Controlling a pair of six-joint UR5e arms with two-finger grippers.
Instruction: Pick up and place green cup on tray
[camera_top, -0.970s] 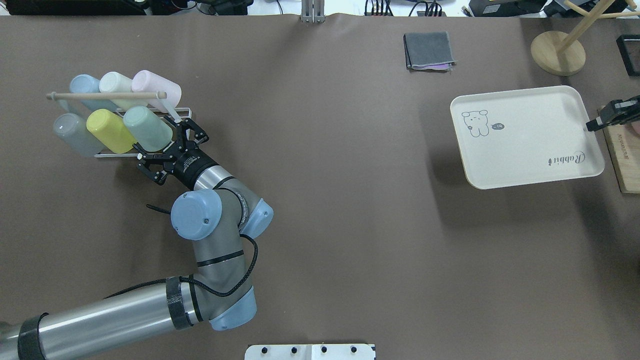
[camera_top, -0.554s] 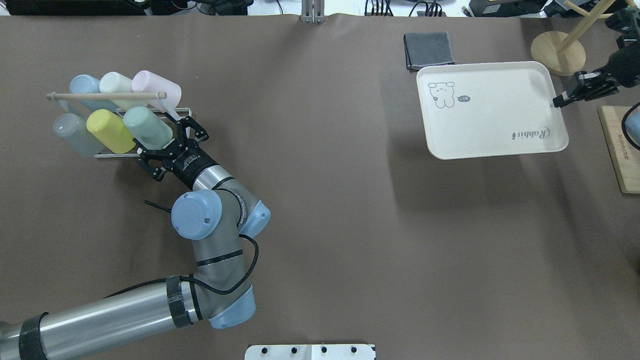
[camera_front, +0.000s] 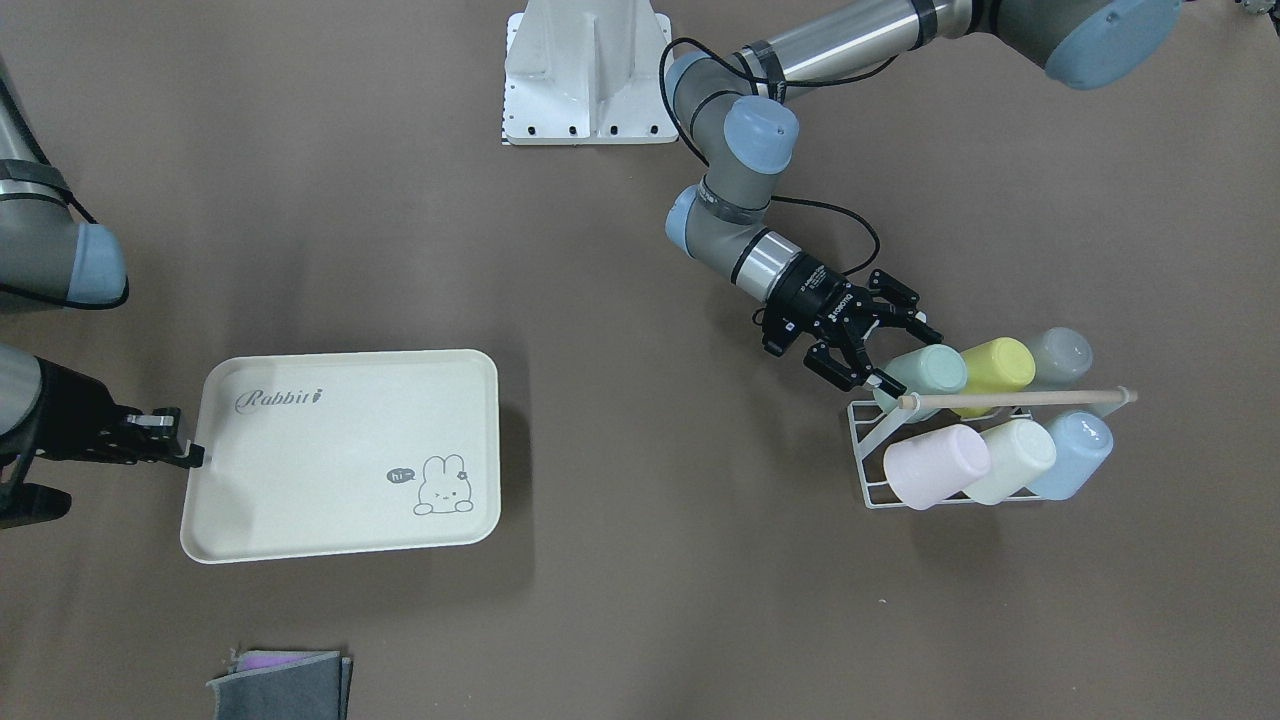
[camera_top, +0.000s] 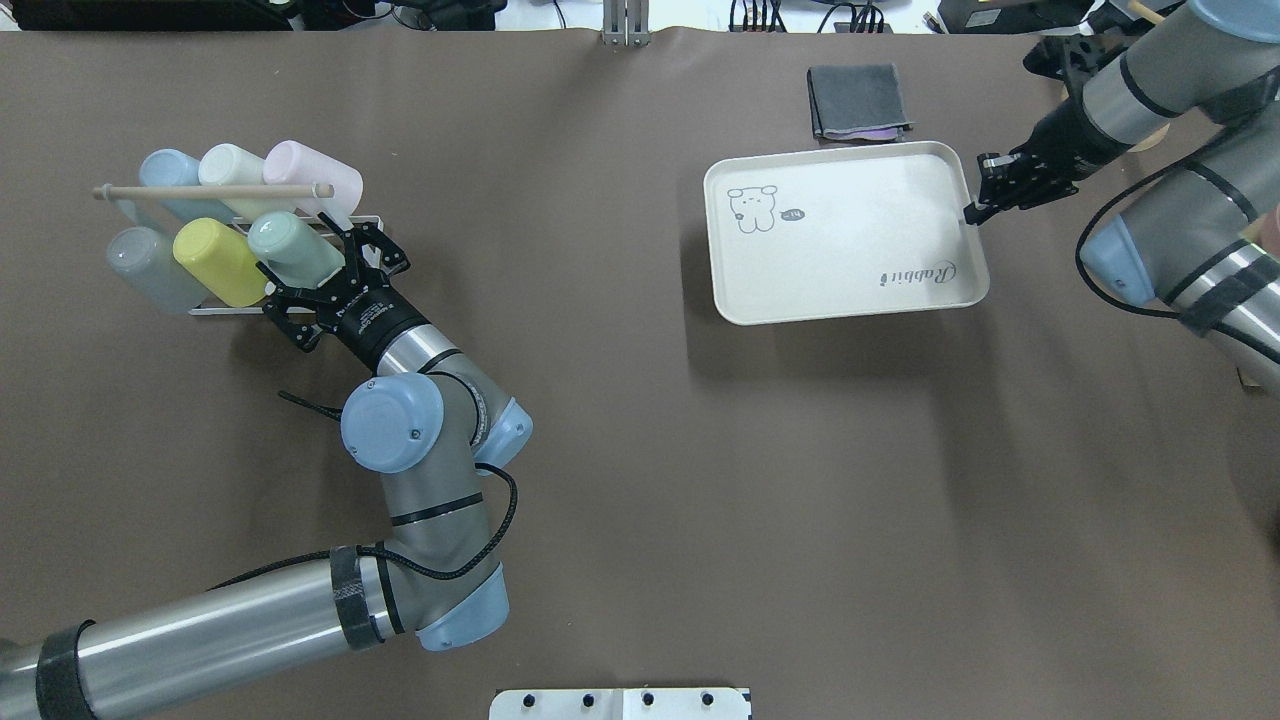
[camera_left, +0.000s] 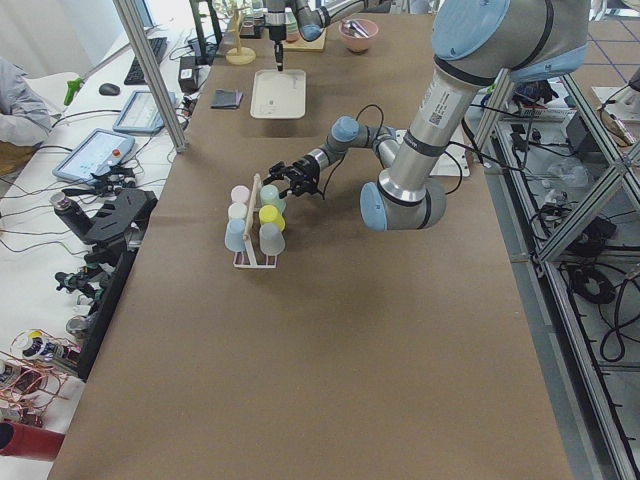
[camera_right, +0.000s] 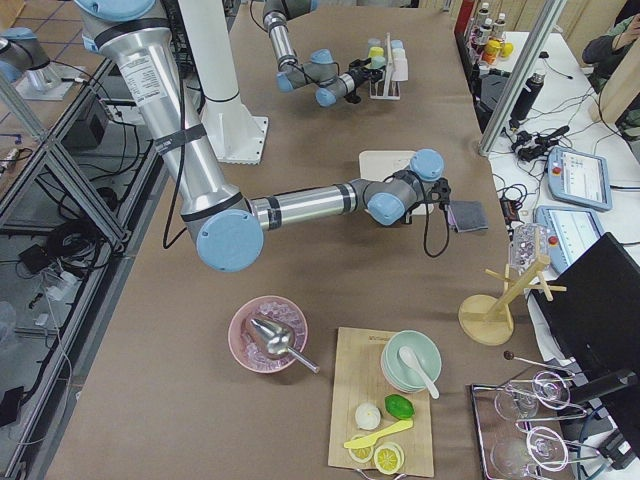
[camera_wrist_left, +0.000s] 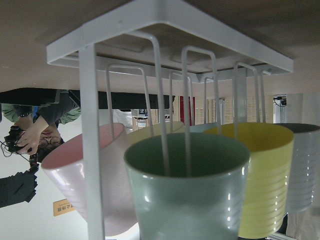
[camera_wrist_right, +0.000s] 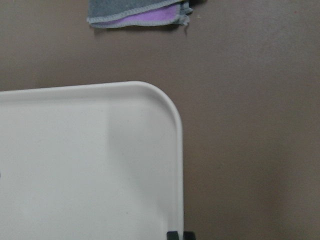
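Facing the robot, we see the left gripper (camera_front: 906, 362) spread wide, straddling the mouth of the green cup (camera_front: 935, 370). The cup lies tilted on the white wire rack (camera_front: 862, 455), touching a yellow cup (camera_front: 997, 362). The right gripper (camera_front: 192, 456) pinches a short rim of the tray (camera_front: 330, 470).

From overhead, we find the green cup ending the nearer of the rack's 2 rows. The tray is well apart from it, near a folded grey cloth (camera_top: 858, 100).

The left wrist view fills with the green cup's mouth, hung on a wire prong. The right wrist view shows 2 dark fingertips (camera_wrist_right: 172, 235) closed on the tray's rim.
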